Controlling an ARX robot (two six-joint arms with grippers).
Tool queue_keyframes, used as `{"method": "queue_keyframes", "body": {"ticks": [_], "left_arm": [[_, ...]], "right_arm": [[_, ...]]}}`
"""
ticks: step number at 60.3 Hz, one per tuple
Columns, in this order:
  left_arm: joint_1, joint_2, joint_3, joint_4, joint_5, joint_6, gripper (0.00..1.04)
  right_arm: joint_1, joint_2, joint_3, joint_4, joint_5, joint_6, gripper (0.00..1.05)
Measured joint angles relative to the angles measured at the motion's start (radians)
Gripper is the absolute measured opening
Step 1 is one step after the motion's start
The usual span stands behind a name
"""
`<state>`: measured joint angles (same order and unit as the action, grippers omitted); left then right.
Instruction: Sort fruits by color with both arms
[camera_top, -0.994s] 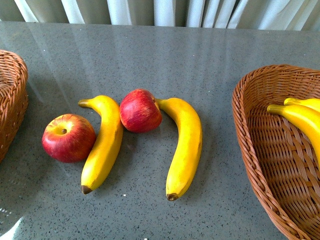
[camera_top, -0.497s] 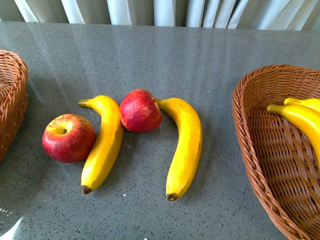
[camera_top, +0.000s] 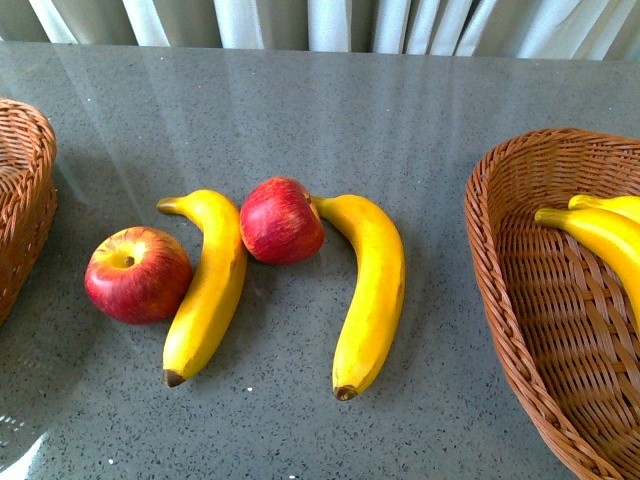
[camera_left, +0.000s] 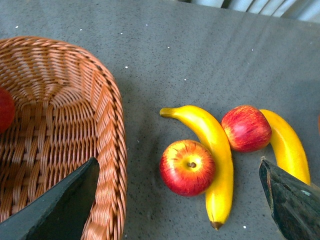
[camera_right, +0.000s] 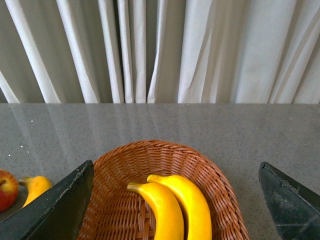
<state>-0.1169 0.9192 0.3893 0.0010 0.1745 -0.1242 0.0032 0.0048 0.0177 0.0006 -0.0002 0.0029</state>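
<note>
On the grey table lie two red apples (camera_top: 137, 275) (camera_top: 281, 220) and two yellow bananas (camera_top: 208, 285) (camera_top: 372, 290), side by side and touching. Two more bananas (camera_top: 600, 235) rest in the wicker basket on the right (camera_top: 480, 200). My left gripper (camera_left: 178, 162) hangs open above the near apple (camera_left: 188, 167), one finger (camera_left: 60, 205) over the left basket's rim (camera_left: 112, 125). A red fruit (camera_left: 5, 110) shows at the edge inside that basket. My right gripper (camera_right: 176, 162) is open above the right basket (camera_right: 220, 185) and its bananas (camera_right: 170, 210). Neither arm shows in the front view.
The left wicker basket (camera_top: 25, 190) stands at the table's left edge. White curtains (camera_right: 160, 50) hang behind the table's far edge. Bare grey tabletop (camera_top: 330, 110) stretches between the fruits and the curtains.
</note>
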Motion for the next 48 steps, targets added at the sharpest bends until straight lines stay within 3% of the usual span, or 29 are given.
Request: {"method": "queue_keyframes", "body": {"ticks": [16,31,48], "left_arm": [[-0.055,0.306,0.116,0.078,0.045,0.244,0.96],[-0.127,0.461,0.188,0.02,0.096,0.513,0.96],[-0.126,0.619,0.254,0.008,0.056,0.849,0.96]], "right_arm": [[0.0,0.0,0.0,0.0,0.0,0.0,0.96],[0.0,0.0,0.0,0.0,0.0,0.0,0.96],[0.0,0.0,0.0,0.0,0.0,0.0,0.96]]}}
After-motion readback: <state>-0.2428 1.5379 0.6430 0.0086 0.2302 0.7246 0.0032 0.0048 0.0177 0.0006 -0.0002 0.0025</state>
